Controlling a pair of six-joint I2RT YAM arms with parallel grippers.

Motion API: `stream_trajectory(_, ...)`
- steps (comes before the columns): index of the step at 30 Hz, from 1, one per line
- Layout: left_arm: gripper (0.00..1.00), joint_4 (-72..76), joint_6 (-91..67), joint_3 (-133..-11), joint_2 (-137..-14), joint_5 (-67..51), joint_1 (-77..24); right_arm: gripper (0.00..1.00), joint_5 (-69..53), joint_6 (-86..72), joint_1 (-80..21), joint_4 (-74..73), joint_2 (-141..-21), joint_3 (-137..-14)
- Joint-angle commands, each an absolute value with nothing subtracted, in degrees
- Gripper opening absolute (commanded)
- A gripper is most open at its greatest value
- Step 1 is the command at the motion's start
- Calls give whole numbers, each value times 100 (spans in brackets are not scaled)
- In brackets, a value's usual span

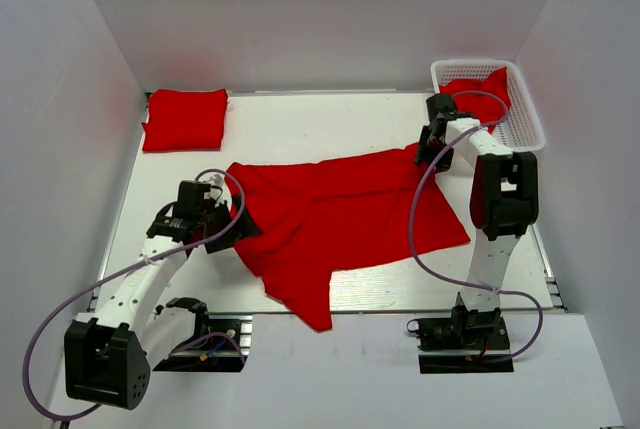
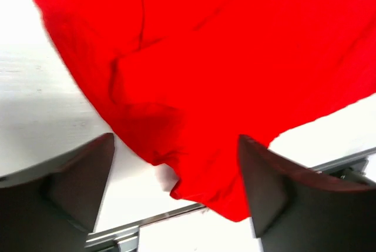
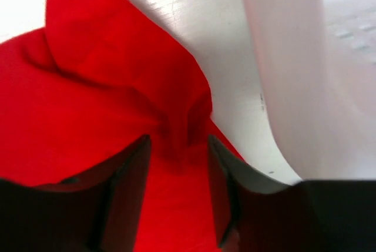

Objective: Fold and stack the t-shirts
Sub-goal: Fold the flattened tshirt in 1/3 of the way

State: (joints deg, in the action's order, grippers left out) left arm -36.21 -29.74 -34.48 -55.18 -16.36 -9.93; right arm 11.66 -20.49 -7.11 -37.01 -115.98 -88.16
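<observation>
One red t-shirt (image 1: 340, 214) lies spread and rumpled across the middle of the table. A folded red t-shirt (image 1: 185, 119) lies at the back left. Another red t-shirt (image 1: 482, 89) is bunched in the basket. My left gripper (image 1: 237, 226) is open at the spread shirt's left edge; in the left wrist view (image 2: 176, 190) its fingers straddle the shirt's hem (image 2: 200, 181) well above the table. My right gripper (image 1: 430, 149) is at the shirt's far right corner; in the right wrist view (image 3: 176, 187) its jaws stand apart over a raised fold of cloth (image 3: 176, 128).
A white plastic mesh basket (image 1: 525, 124) stands at the back right, close to my right gripper; its wall shows in the right wrist view (image 3: 305, 87). The table's metal front edge (image 2: 147, 219) runs beneath the shirt, whose lower tip reaches out past it. White walls enclose the table.
</observation>
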Motion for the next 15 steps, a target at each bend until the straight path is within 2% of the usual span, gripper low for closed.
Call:
stream_trajectory(1,100,-3858,-2918,-3875,-5546,-1539,-1011,54,1248,-2083,-686,-3612,-11127,-8851)
stream_trajectory(5,100,-3990,-2787,-4332,-5774,-1135,-1011,74,1178,-1961,-712,-3578,-10943,-8912)
stream_trajectory(7,100,-3938,-2786,-4639,-6045,-862,-1011,90,1046,-1846,-729,-3577,-10907,-8991)
stream_trajectory(15,100,-3349,-2672,-5808,-7838,-388,-950,90,273,-1407,-870,-3138,-10793,-9131)
